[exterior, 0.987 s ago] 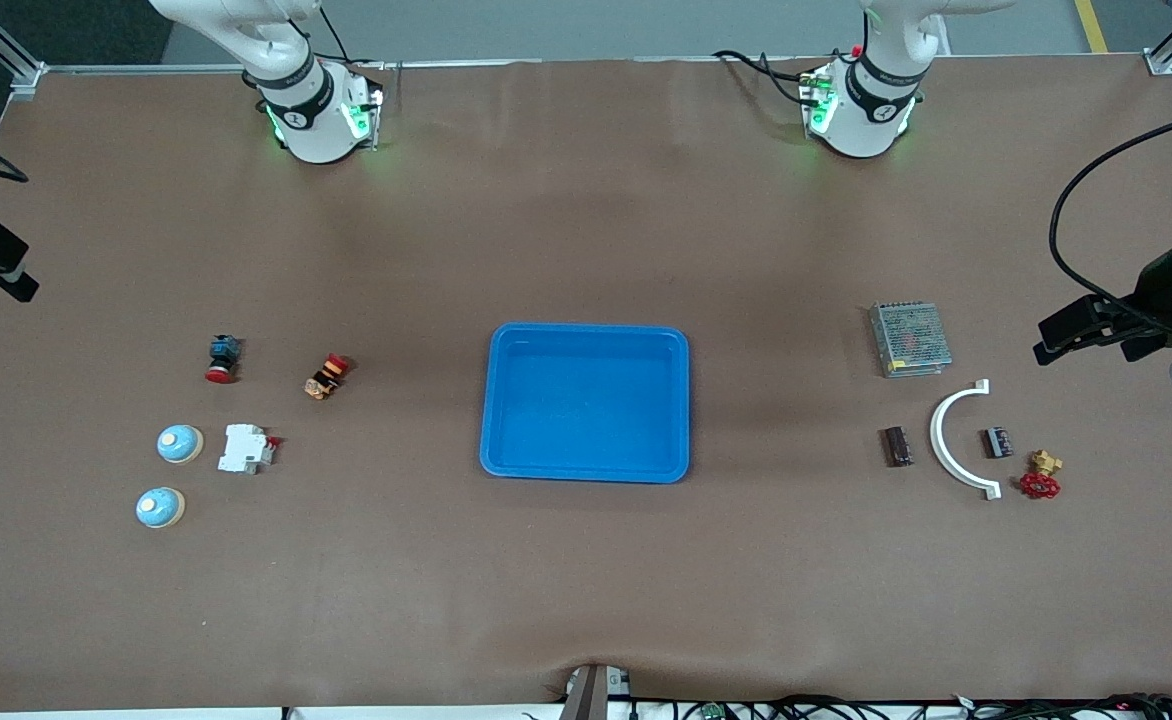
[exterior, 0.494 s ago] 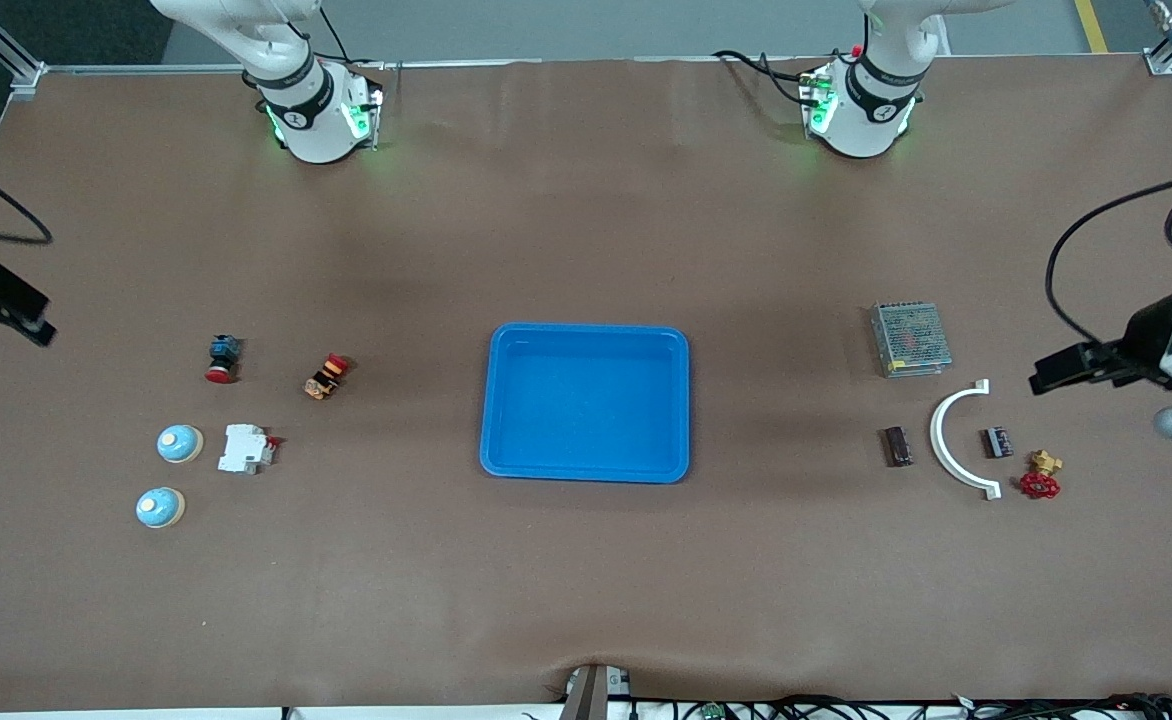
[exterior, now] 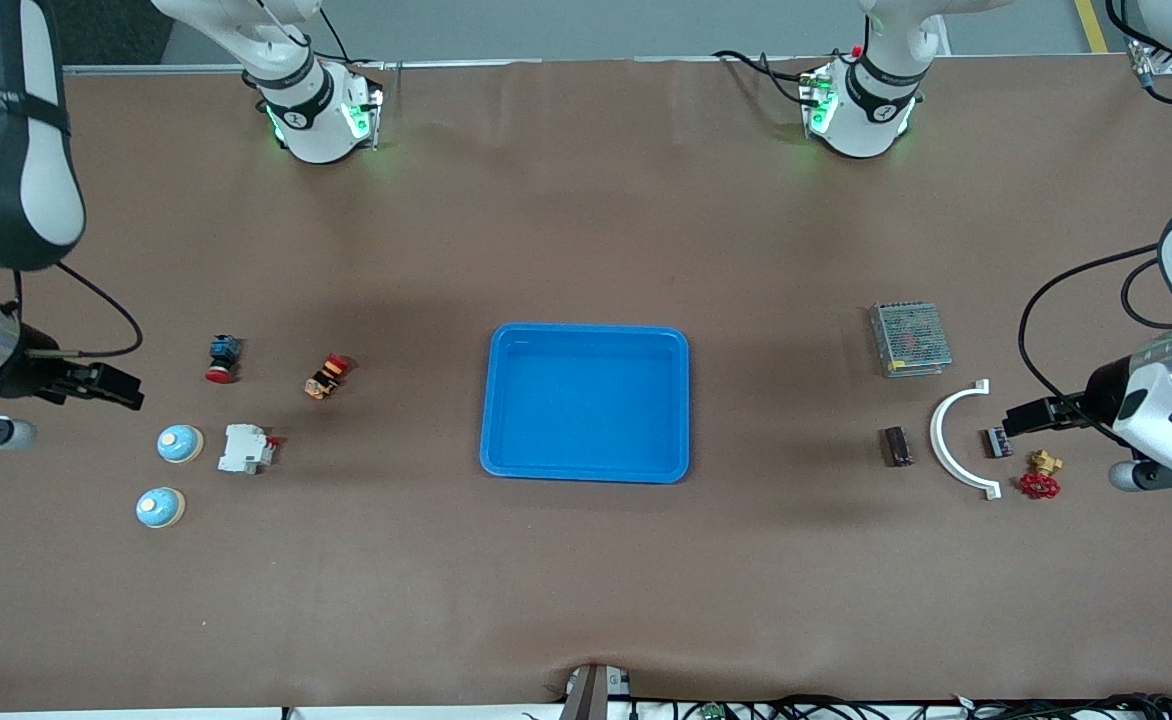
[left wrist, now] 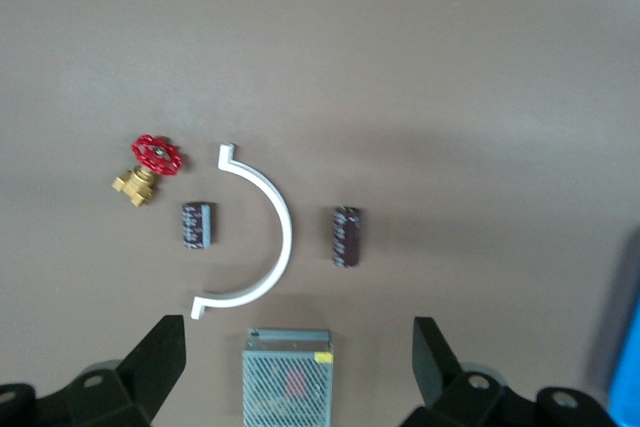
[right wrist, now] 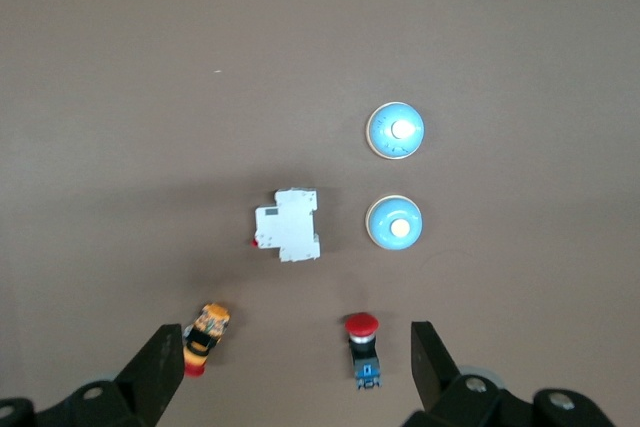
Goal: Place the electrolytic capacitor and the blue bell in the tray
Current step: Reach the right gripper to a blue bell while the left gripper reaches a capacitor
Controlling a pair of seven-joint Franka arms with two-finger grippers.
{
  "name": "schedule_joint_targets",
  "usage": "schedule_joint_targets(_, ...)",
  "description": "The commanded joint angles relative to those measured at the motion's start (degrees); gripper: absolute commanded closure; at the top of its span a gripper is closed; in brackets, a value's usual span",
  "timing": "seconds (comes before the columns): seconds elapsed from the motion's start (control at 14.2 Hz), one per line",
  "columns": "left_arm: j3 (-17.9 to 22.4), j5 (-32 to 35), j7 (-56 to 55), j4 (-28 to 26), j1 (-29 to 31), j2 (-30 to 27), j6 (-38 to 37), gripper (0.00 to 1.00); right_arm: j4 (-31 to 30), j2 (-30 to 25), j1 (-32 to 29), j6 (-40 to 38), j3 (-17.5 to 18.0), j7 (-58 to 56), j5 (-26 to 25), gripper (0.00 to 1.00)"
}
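The tray sits empty mid-desk. The capacitor lies on its side toward the left arm's end, just beside a white arc; a second dark part lies inside the arc's curve, close to a red valve, and a mesh box lies farther from the camera. Two blue bells sit toward the right arm's end, a white breaker just beside the farther one, with two push buttons farther from the camera.

The left gripper hangs near the white arc, jaws wide and empty. The right gripper hovers near the breaker, jaws likewise spread and empty.

Risks, as I judge them: the two dark cylinders look alike, so the left arm could take the wrong one; a jaw could snag the arc on descent; the round capacitor may roll off centre. The bell's dome may slip from the jaws, and a jaw could strike the breaker close by.
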Motion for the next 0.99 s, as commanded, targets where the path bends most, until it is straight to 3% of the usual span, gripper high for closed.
schedule_joint_targets(0.0, 0.03, 3.53, 0.47, 0.77, 0.04, 3.97, 1.70, 0.00, 0.08, 3.48, -1.64, 2.60, 0.54, -0.38, -0.94, 0.00)
schedule_joint_targets(0.28, 0.03, 4.95, -0.23, 0.85, 0.48, 9.68, 4.69, 0.00, -7.81, 5.60, -2.60, 15.76, 0.54, -4.77, -0.94, 0.00)
schedule_joint_targets(0.78, 0.12, 6.97, -0.75, 0.68, 3.91, 14.61, 7.77, 0.00, -9.32, 12.54, -8.14, 23.96, 0.63, -12.16, -0.76, 0.00)
schedule_joint_targets(0.92, 0.12, 6.88, -0.85, -0.55, 4.35, 14.88, 7.86, 0.00, -13.35, 12.54, -8.41, 29.91, 0.63, -12.07, -0.76, 0.00)
